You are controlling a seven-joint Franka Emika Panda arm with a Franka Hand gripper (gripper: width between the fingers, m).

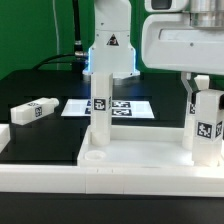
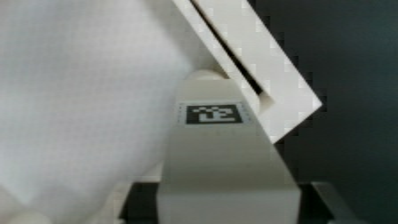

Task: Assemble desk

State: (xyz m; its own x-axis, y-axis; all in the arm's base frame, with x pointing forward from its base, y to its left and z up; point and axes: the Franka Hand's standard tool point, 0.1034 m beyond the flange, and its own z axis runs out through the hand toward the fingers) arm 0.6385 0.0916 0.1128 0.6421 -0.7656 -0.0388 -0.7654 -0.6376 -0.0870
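1. Exterior view, low in the frame: finds the desk top (image 1: pixel 130 158) lying flat on the black table (image 1: pixel 40 135), rim up, with the long white border rail (image 1: pixel 100 185) just in front, along the bottom edge.
2. Left of centre: catches the standing leg (image 1: pixel 100 105) upright in the top's far corner, toward the exterior view's left, with tags facing the camera.
3. Right edge of the frame: spots the gripped leg (image 1: pixel 207 130), also upright, foot down at the top's near corner on the exterior view's right. Cannot tell whether seated or only resting there.
4. Upper right: shows the gripper (image 1: pixel 206 92) reaching down from above, fingers pinching the head of that leg, one on each side.
5. Middle left: picks out the loose leg (image 1: pixel 35 110) lying on its side on the table, well apart from the top.
6. Centre, further back: sees the marker board (image 1: pixel 125 107) flat on the table behind the standing leg, and the arm base (image 1: pixel 110 50) beyond it.
7. Wrist view: looks straight down the gripped leg (image 2: pixel 214 170), with a square tag (image 2: pixel 214 113) on its face.
8. Same view: takes in the desk top (image 2: pixel 71 100) as a broad white surface beside the leg, its rim crossing on a slant, with dark table (image 2: pixel 347 70) past the rim.
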